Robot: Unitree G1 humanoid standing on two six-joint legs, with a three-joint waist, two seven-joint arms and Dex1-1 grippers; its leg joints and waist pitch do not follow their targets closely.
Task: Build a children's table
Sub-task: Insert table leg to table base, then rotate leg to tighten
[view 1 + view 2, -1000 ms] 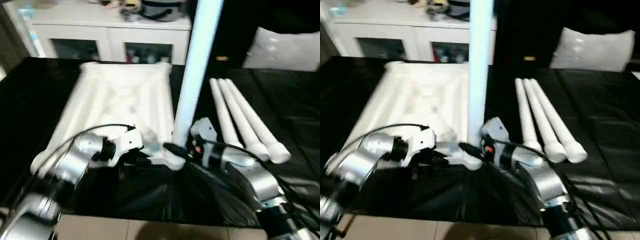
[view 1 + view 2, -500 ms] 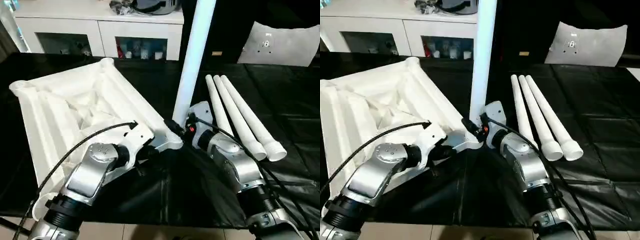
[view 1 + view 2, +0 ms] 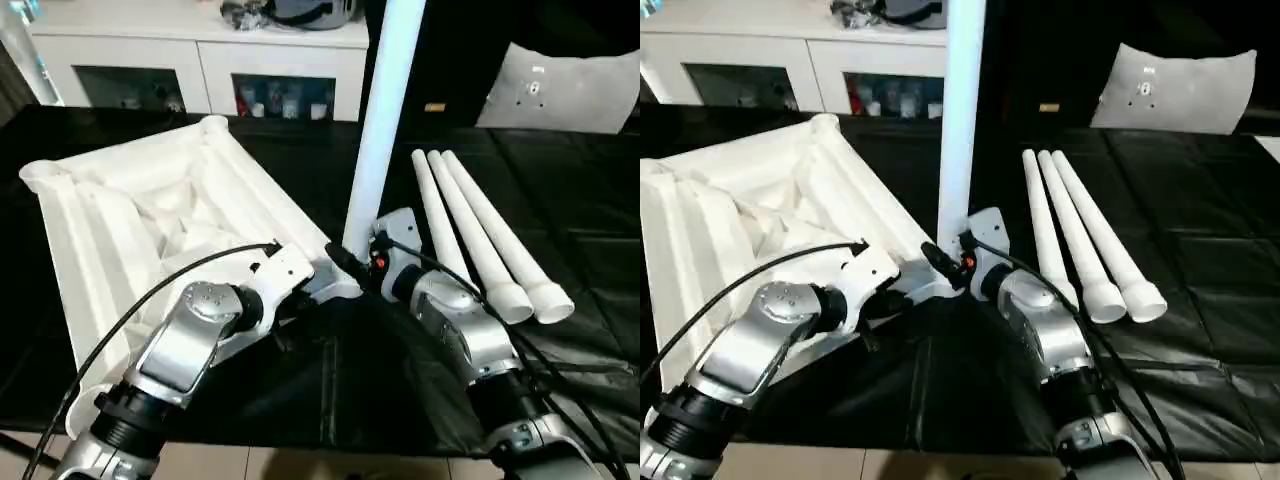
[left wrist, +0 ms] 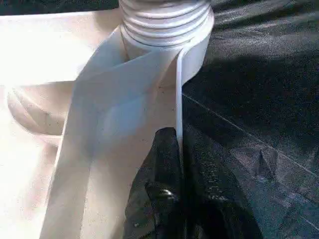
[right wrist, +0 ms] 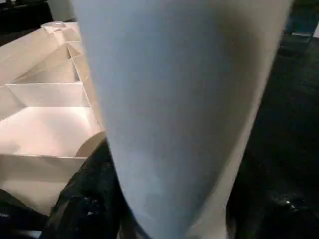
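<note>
Tabletop (image 3: 150,215) lies underside up on the left half of the black-covered surface (image 3: 600,240), far corners toward the white cabinet (image 3: 200,60). One leg (image 3: 385,110) stands upright in the near-right corner socket (image 4: 167,30); three spare legs (image 3: 480,235) lie together right of centre.

Left gripper (image 4: 182,174) clenched on the thin rim wall beside that socket. Right gripper (image 3: 345,262) sits at the upright leg's base; cannot tell whether its fingers grip it.

Handling guess: hollow plastic, light, stiff, slick. Hold the top by rims or ribs, legs low near the socket.

No readable labels or writing.
</note>
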